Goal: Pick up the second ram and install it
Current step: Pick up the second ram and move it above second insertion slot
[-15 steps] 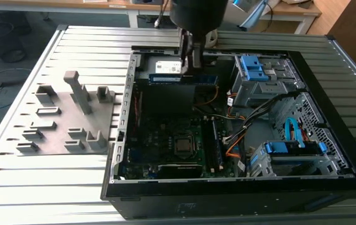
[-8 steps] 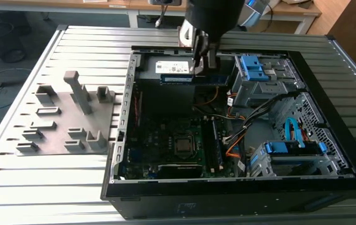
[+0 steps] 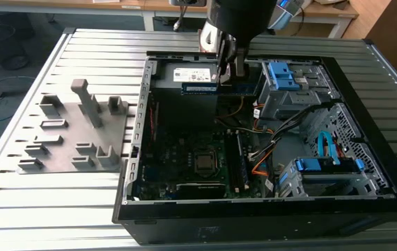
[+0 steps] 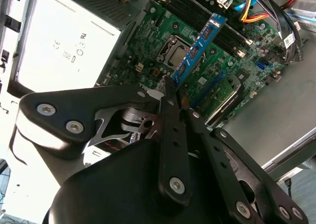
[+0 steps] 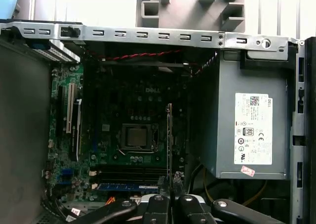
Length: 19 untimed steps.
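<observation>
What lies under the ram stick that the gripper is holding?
In the second wrist view, the second ram, held in the gripper, hangs over the motherboard, near the processor socket. The strip of board beneath the stick is covered.

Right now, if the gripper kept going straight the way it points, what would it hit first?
Probably the motherboard. The gripper is shut on the second ram and points down into the computer case, so the ram's far end would touch first, near the processor socket. Depth is unclear.

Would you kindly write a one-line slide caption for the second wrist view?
Gripper shut on the second ram, the motherboard lying beyond it.
</observation>
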Each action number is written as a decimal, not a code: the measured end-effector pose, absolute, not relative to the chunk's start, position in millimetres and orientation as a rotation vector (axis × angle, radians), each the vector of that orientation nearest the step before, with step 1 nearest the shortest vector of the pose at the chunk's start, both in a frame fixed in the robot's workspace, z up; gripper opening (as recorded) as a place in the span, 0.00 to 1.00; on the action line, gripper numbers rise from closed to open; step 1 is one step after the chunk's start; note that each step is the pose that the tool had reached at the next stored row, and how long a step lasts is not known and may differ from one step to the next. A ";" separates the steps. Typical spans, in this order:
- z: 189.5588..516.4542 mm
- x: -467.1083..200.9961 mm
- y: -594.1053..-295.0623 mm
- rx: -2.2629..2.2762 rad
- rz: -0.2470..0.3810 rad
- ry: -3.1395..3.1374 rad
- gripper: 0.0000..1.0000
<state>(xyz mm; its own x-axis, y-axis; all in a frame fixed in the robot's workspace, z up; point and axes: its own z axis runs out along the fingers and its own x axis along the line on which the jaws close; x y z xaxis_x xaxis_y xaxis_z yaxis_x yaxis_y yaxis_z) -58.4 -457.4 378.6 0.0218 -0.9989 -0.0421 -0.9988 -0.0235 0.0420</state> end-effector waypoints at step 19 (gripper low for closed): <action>360.6 -29.7 -461.9 2.242 -0.100 -2.192 0.14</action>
